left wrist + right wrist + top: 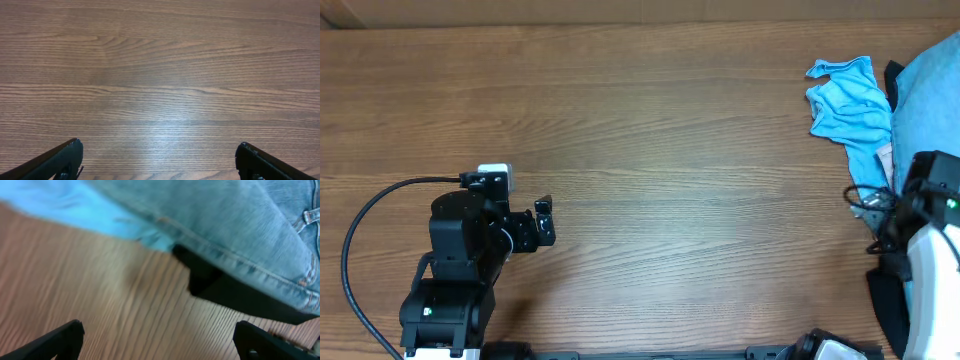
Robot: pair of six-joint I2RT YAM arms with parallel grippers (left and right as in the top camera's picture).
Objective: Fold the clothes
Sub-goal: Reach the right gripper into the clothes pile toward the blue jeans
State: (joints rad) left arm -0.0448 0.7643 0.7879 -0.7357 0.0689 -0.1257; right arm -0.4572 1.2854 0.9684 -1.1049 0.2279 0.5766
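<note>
The light-wash denim jeans (928, 95) lie heaped at the table's far right edge, partly cut off by the frame. In the right wrist view the jeans (240, 225) fill the top, with a seam and rivets showing. My right gripper (157, 337) is open and empty over bare wood, a short way in front of the jeans. My right arm (932, 200) sits at the right edge, just below the heap. My left gripper (545, 222) is open and empty at the lower left, far from the jeans. It also shows in the left wrist view (159, 152), over bare wood.
A smooth sky-blue T-shirt (850, 100) lies crumpled to the left of the jeans and shows in the right wrist view (75, 205). A dark garment (235, 292) sticks out from under the jeans. The wooden table (670, 150) spans the view. A black cable (365, 215) loops by my left arm.
</note>
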